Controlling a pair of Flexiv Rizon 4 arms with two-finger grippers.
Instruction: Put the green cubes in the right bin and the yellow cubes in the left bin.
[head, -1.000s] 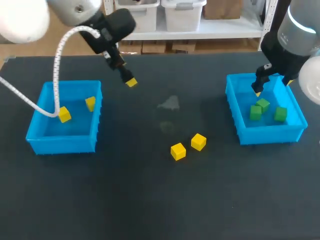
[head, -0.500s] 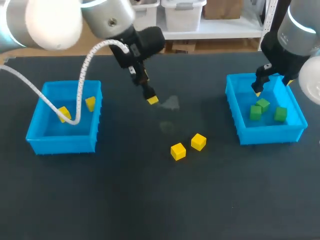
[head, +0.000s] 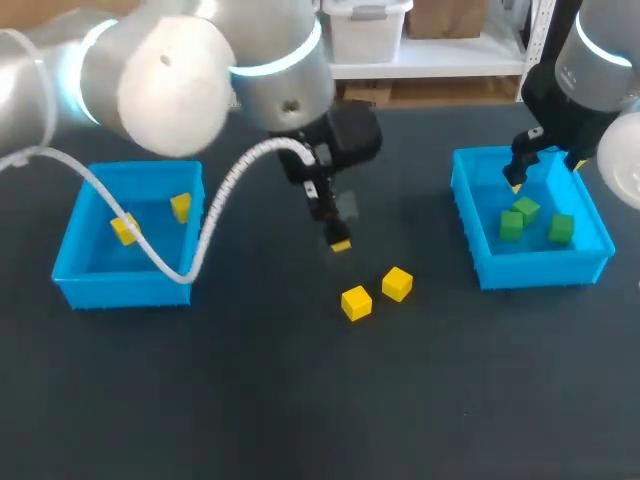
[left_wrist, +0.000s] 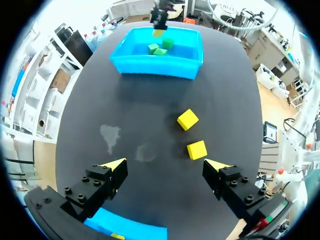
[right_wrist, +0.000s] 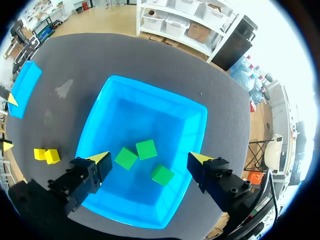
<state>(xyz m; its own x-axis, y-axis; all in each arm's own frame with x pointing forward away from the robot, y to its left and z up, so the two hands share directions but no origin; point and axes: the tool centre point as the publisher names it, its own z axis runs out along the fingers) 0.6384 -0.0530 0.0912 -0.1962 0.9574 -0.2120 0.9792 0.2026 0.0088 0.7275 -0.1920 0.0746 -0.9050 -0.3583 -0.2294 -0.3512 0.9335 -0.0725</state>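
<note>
I am holding my left end effector (left_wrist: 165, 163) open and empty. I should be centring it over the nearer yellow cube (left_wrist: 197, 149) — fingers clear of its neighbour (left_wrist: 187, 119).

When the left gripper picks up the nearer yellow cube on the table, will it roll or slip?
Probably no rolling: the yellow cube rests flat on one face. Its flat sides should suit the open left gripper, so slipping seems unlikely. It looks small and solid, so it is likely light; a push would probably slide it.
</note>
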